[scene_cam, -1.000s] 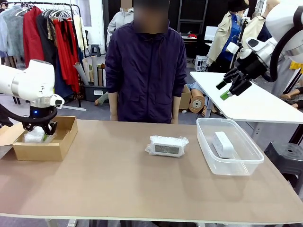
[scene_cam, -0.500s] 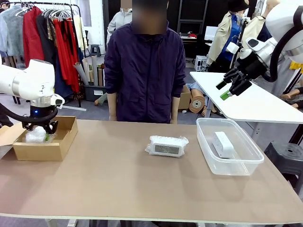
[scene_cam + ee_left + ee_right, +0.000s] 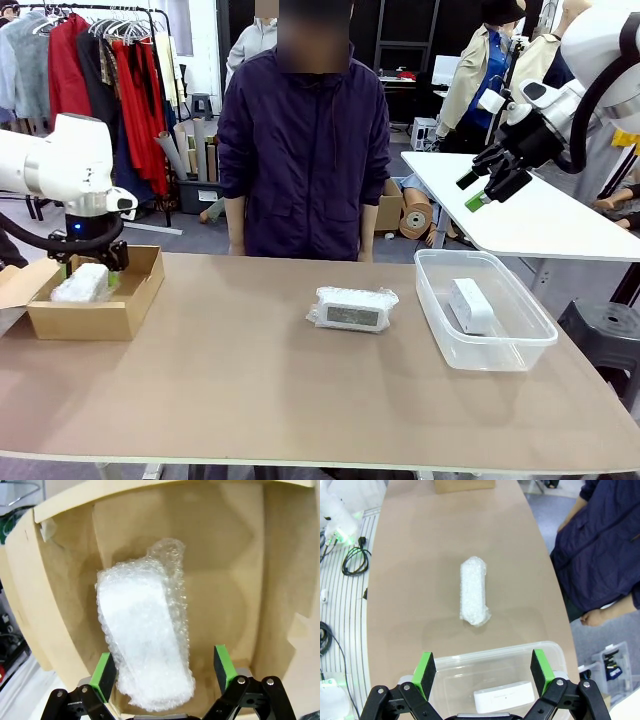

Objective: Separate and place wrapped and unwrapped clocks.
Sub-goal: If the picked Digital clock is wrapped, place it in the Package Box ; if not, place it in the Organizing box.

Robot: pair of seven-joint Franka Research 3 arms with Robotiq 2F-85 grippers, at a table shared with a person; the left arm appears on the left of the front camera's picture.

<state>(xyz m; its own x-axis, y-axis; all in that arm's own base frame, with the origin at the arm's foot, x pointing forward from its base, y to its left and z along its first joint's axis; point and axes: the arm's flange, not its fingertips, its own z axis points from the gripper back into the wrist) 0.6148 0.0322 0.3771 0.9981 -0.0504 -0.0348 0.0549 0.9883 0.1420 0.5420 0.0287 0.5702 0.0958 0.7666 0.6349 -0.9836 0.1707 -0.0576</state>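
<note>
Three clocks, split by covering: one wrapped clock [image 3: 145, 640] lies in the cardboard box [image 3: 90, 322] beneath my left gripper [image 3: 164, 672], jaws spread clear of it. The second wrapped clock [image 3: 352, 308] waits mid-table [image 3: 250, 400], and the bare clock [image 3: 470, 305] sits in the plastic tub [image 3: 500, 360]. My right gripper [image 3: 472, 192] hangs open, empty.

Brown desk [image 3: 250, 400]: open cardboard box [image 3: 100, 312] at left end, bubble-wrapped clock [image 3: 352, 309] standing upright mid-desk, clear plastic tub [image 3: 490, 356] at right, all well apart. Box flap possibly overhangs the left edge.
</note>
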